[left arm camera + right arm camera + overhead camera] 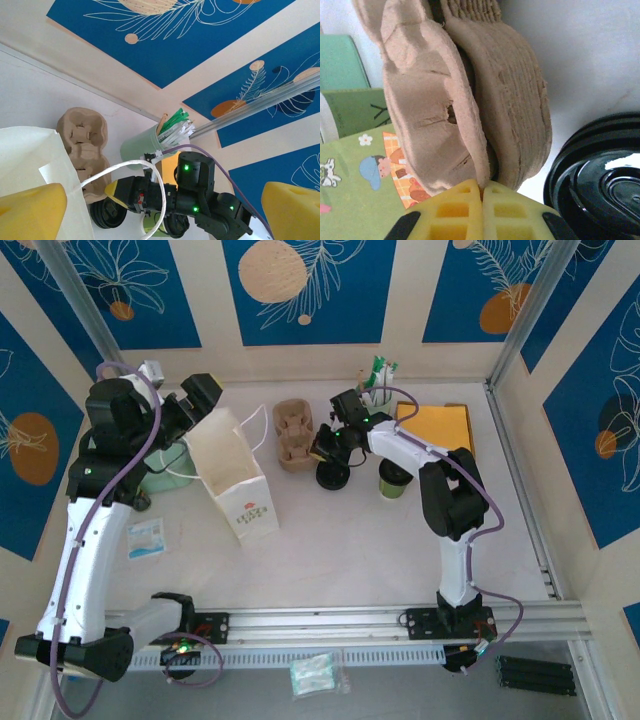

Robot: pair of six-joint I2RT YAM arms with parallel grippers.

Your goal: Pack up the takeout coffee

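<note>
The takeout coffee [393,483], a green-sided cup with a black lid, stands right of centre, partly under my right arm; in the left wrist view its green side [151,229] peeks out below that arm. My right gripper [320,447] [481,192] is shut on the rim of the brown cardboard cup carrier [293,435] [445,100], left of the cup. My left gripper [203,395] [162,217] hangs open at the top of the white paper bag [238,475] [30,160], its yellow fingers spread wide.
A loose black lid [333,476] [600,190] lies just below the carrier. A pale green holder of sachets [377,390] [142,145] stands at the back, a yellow pad [437,425] beside it. A mint bowl [165,468] and a small packet [146,538] lie left of the bag.
</note>
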